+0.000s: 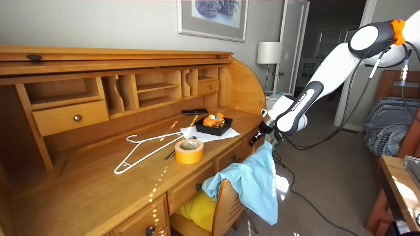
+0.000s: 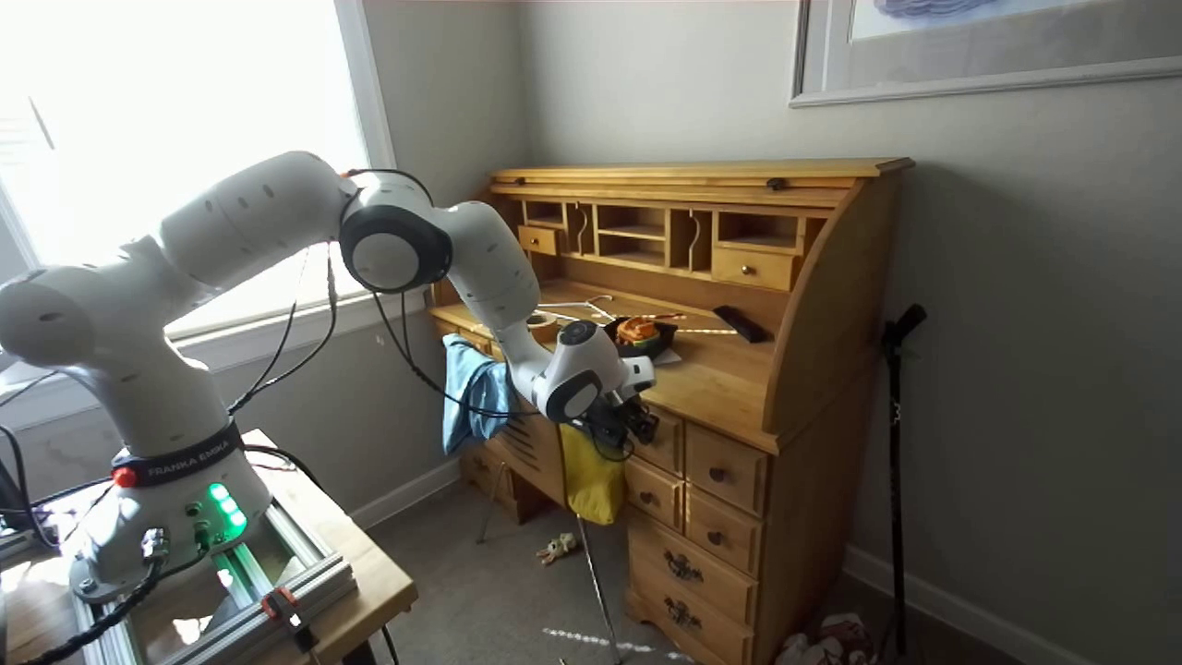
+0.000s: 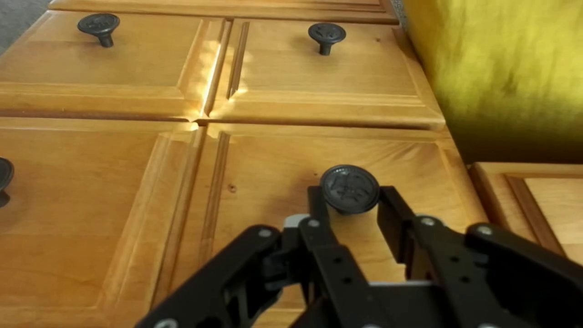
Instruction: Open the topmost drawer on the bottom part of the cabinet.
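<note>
Both fingertips (image 3: 317,207) of the gripper (image 3: 351,197) meet a round dark knob (image 3: 350,187) from opposite sides, clamped on it. The knob belongs to the topmost drawer (image 3: 273,164), in the top row of the lower part of the cabinet (image 2: 822,369), near a yellow cushion (image 3: 492,77). The drawer's front stands upright and faces out into the room, the side from which the arm (image 2: 494,263) reaches in; the knob juts out from it, its flat round face turned to the gripper. Seen from the wrist, the front looks longer from side to side than up and down, its long axis running level along the cabinet, though the steep slant leaves the true proportions uncertain. Carpet (image 3: 16,20) shows at the top of that view, so the lower drawer (image 3: 337,82) appears above. A narrow seam parts the topmost drawer from the neighbouring drawer (image 3: 91,205), and the two fronts look level, the topmost one closed. In both exterior views the gripper is just below the front edge of the desktop (image 1: 88,190).
</note>
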You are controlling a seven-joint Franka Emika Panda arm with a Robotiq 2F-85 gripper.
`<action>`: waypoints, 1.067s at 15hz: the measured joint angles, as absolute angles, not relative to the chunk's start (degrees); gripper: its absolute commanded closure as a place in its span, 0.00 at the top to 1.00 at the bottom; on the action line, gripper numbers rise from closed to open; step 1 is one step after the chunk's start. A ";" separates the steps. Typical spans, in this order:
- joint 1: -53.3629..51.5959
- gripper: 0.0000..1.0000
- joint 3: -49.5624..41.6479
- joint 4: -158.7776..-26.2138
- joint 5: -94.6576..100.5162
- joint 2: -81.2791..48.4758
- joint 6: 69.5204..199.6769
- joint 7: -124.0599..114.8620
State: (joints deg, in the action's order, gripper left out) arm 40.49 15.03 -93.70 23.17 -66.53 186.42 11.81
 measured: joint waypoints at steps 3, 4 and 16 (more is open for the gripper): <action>41.02 0.08 15.18 -94.70 23.17 -66.06 186.54 12.33; 41.26 0.08 15.18 -95.46 23.17 -65.67 186.69 12.36; 41.80 0.08 9.83 -115.11 23.12 -56.43 195.62 10.51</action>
